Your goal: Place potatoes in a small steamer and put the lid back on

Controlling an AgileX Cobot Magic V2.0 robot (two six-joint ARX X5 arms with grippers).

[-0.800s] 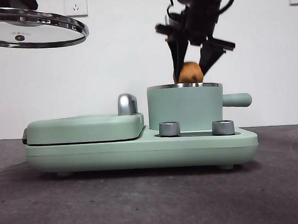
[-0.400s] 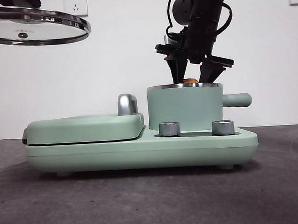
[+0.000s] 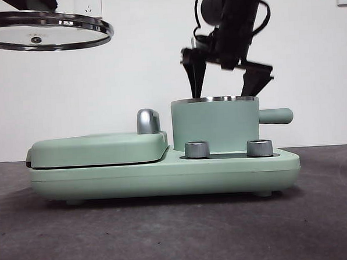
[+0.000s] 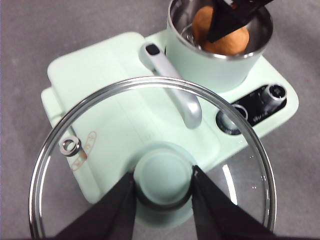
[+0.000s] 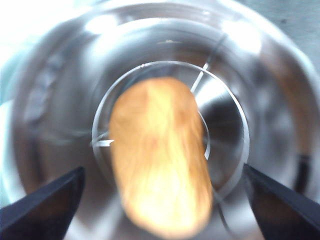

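Observation:
The mint-green small steamer (image 3: 215, 125) stands on the right of the cooker base. The orange-brown potato (image 5: 160, 157) lies inside it, also seen in the left wrist view (image 4: 220, 31); in the front view the pot wall hides it. My right gripper (image 3: 226, 83) is open just above the steamer's rim, its jaws spread wide and apart from the potato. My left gripper (image 4: 162, 192) is shut on the mint-green knob of the glass lid (image 4: 150, 165), holding the lid (image 3: 43, 31) high at the left, above the griddle plate.
The flat hinged griddle plate (image 3: 99, 148) with a steel handle (image 3: 148, 120) fills the left of the mint-green base (image 3: 164, 174). Two steel dials (image 3: 198, 149) sit in front of the steamer. The steamer's side handle (image 3: 276, 116) points right.
The potato dropped from the right gripper's jaws into the steamer. The right gripper opened wide and lowered slightly toward the rim. The lid shifted slightly to the right.

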